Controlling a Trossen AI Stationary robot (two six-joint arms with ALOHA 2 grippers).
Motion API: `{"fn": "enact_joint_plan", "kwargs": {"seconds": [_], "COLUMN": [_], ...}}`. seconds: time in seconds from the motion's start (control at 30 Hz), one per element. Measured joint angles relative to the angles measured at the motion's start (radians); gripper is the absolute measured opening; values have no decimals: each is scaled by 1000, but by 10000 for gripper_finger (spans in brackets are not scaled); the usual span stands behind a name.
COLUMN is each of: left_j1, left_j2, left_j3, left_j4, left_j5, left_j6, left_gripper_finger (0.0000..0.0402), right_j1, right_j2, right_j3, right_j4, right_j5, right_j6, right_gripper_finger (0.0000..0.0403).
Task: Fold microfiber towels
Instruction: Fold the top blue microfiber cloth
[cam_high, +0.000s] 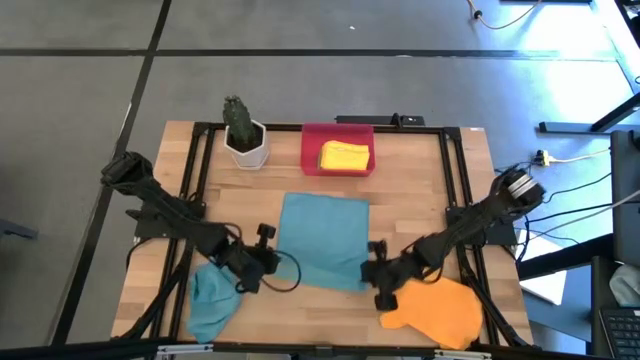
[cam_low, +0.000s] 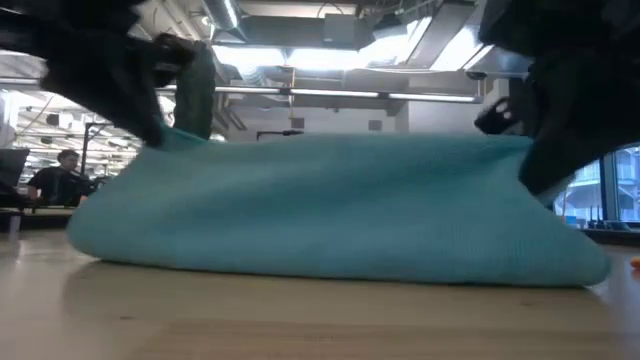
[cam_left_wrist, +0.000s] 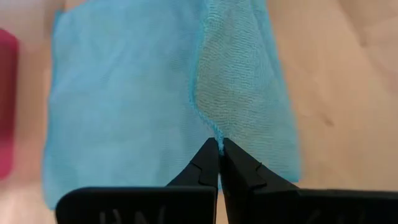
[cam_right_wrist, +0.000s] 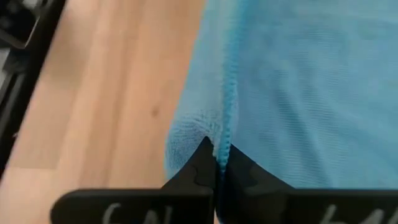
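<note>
1 yellow towel (cam_high: 345, 156) folded in red tray (cam_high: 311, 150); left gripper (cam_left_wrist: 219, 149) and right gripper (cam_right_wrist: 216, 151) pinch near corners of spread teal towel (cam_high: 322, 238); crumpled teal towel (cam_high: 210, 298) and orange towel (cam_high: 440, 310) unfolded.

- A partly lifted teal-blue microfiber towel (cam_high: 322, 240) is mid-surface, between a crumpled teal-blue microfiber towel (cam_high: 209, 300) left and an orange microfiber towel (cam_high: 440, 310) right.
- Behind it, a folded yellow microfiber towel (cam_high: 345, 156) is held in a rigid red rectangular tray (cam_high: 310, 150).

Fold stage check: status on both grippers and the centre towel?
Left gripper shut on teal towel near corner. Right gripper shut on the other near corner. Towel's near edge raised off table, nothing in the way.
</note>
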Motion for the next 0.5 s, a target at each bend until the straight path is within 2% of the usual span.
{"fn": "enact_joint_plan", "kwargs": {"seconds": [0.1,0.23,0.37,0.5], "left_j1": [72,185,275,364], "left_j2": [-6,-29,-50,-49], "left_j3": [5,6,7,6], "left_j4": [-1,-18,-12,-23], "left_j5": [1,3,4,8], "left_j6": [74,126,162,191], "left_gripper_finger": [0,0,0,0], "right_j1": [-39,-103,-173,-241], "right_j2": [-101,-224,-295,-304], "right_j3": [-111,-199,-234,-237], "right_j4": [56,55,52,23], "right_j5": [28,145,202,256], "right_j6": [13,16,23,19], "right_gripper_finger": [4,5,5,6]}}
